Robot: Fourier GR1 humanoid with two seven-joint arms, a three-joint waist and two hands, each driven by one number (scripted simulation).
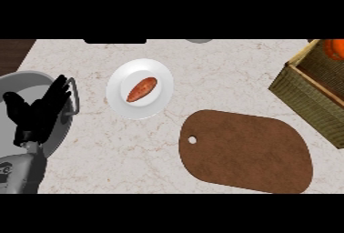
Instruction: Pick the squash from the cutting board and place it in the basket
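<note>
- At the far left I am observing the left hand [37, 113] coming in from the lower edge on its grey forearm. It is resting with fingers straight and spread, pointing upward, and it is holding nothing.
- The hand is showing over a grey pan [20, 84] that is sitting at the left edge of the counter [222, 68]. I cannot tell whether the two are touching.
- Just right of the pan, a white plate [151, 63] is carrying one reddish-orange oblong vegetable [142, 89], lying tilted at its middle. I am not treating this as the task's item, since it is not on the board.
- Right of centre, the brown cutting board [249, 152] is lying flat with its hanging hole toward the plate. Nothing is showing on its surface.
- At the right edge, the wicker basket [312, 98] is standing near the board's far corner and partly running out of view. An orange rounded thing, which I am taking to be the squash [335, 49], is showing inside it at the upper right.
- The right hand is not appearing anywhere, so I am recording no state for it.
- Judgement: with the board bare and the squash inside the basket, the placing is looking done. What is left, at most, is confirming the squash is settled, which the view is cutting off.
</note>
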